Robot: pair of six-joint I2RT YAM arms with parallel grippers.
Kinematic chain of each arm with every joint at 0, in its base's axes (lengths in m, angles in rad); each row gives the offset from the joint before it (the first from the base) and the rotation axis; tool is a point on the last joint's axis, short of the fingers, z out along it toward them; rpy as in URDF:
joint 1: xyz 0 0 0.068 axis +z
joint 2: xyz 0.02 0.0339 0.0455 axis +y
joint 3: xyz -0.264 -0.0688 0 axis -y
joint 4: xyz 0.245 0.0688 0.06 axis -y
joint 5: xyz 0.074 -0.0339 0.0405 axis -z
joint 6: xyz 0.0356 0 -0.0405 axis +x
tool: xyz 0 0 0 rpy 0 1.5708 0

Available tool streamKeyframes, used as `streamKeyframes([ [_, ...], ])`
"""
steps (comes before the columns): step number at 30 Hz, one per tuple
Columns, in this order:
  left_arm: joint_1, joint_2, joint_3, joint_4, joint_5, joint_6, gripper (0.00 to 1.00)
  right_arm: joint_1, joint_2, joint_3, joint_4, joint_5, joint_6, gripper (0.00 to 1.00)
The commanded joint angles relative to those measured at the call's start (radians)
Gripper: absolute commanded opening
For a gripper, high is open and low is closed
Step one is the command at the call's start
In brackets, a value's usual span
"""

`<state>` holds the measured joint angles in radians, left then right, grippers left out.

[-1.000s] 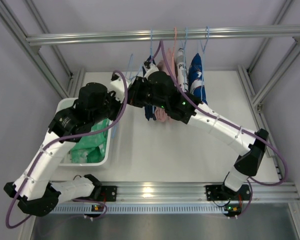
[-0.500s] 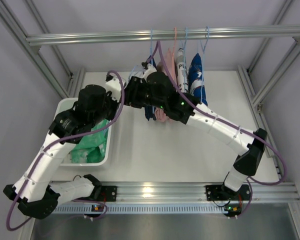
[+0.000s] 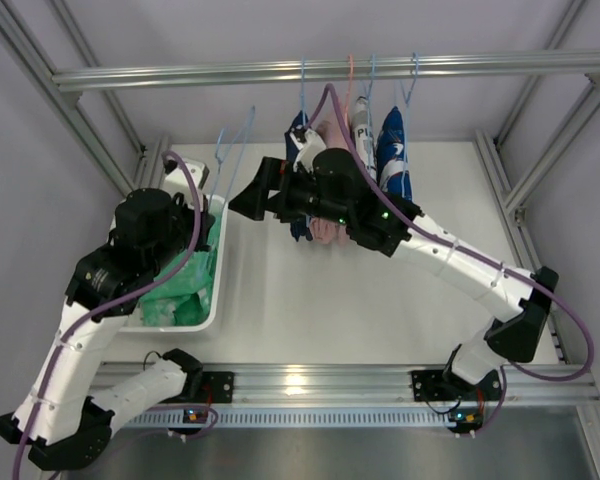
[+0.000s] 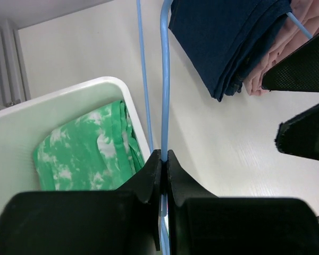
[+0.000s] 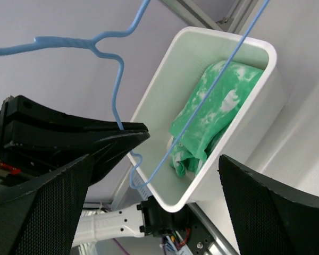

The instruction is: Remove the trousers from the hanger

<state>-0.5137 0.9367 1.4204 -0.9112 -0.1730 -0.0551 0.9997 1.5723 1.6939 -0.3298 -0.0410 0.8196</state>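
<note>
1. A white worktop fills the overhead view, with both robot arms bolted at its near edge.
2. A metal rail runs left to right above the far edge. Clothes hang from it near the middle of that edge.
3. A white bin sits along the left edge, from near the front to about three quarters of the way back.
4. The trousers, bright green with whitish mottling, lie crumpled inside the bin, off the hanger.
5. The hanging clothes include a navy garment, a pink garment touching it, and a blue-and-white patterned garment further right.
6. The hanger, thin light-blue wire, is bare. It stands roughly upright in the air over the far end of the bin, towards the far left corner, hook uppermost.
7. The left gripper has its fingers pinched tight on the hanger's wire at the lower end.
8. The right gripper hovers just right of the hanger, facing the bin, its jaws spread wide and holding nothing.
</note>
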Motion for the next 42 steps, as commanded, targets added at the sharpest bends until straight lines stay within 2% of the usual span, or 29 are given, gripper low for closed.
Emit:
streamKeyframes([
  [1,0.014,-0.024,-0.012,0.067,0.033,-0.057,0.00,0.017,-0.067,-0.014,0.093,-0.048,-0.092,1.00],
  [6,0.041,0.025,0.040,0.077,0.058,-0.123,0.00,0.028,-0.123,-0.017,0.120,-0.100,-0.197,0.99],
  [10,0.044,0.111,0.153,0.077,0.089,-0.147,0.00,0.028,-0.172,-0.028,0.106,-0.089,-0.357,1.00],
  [14,0.043,0.194,0.245,0.084,0.072,-0.155,0.00,0.028,-0.262,-0.089,0.126,-0.076,-0.456,0.99],
  [22,0.035,0.356,0.347,0.115,0.015,-0.195,0.00,0.001,-0.330,-0.083,0.117,-0.040,-0.614,0.99],
  [31,0.020,0.468,0.408,0.158,-0.045,-0.207,0.00,-0.148,-0.414,-0.152,0.100,-0.054,-0.554,0.99],
  [42,0.001,0.534,0.465,0.209,-0.052,-0.242,0.00,-0.203,-0.468,-0.218,0.113,-0.077,-0.516,0.99],
])
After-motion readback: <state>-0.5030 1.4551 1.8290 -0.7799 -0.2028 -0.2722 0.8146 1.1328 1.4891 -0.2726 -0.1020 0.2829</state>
